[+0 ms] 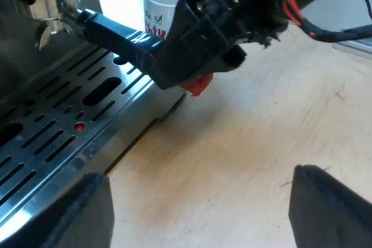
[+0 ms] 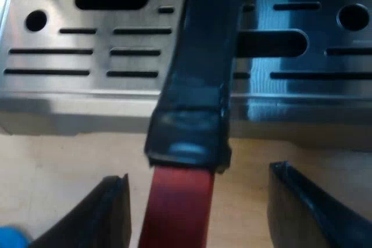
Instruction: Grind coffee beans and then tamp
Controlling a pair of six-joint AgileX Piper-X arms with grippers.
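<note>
The metal holder (image 1: 49, 7) is locked into the espresso machine's front, and its dark handle (image 1: 116, 30) reaches out over the drip tray (image 1: 52, 126). My right gripper (image 1: 195, 56) is at the handle's red end (image 1: 197, 83). In the right wrist view my right gripper (image 2: 197, 204) is open. Its fingers (image 2: 110, 213) stand on either side of the red end (image 2: 177, 207), apart from it, and the dark handle (image 2: 200, 74) runs away over the tray. My left gripper (image 1: 197, 213) hangs open over the wooden table (image 1: 244, 143) beside the tray, holding nothing.
A white mug (image 1: 165, 4) with red lettering stands on the table just behind the handle. The slotted steel drip tray (image 2: 87, 56) ends in an edge above the table (image 2: 58, 166). A small bit of something blue (image 2: 9, 239) lies on the table near one right finger.
</note>
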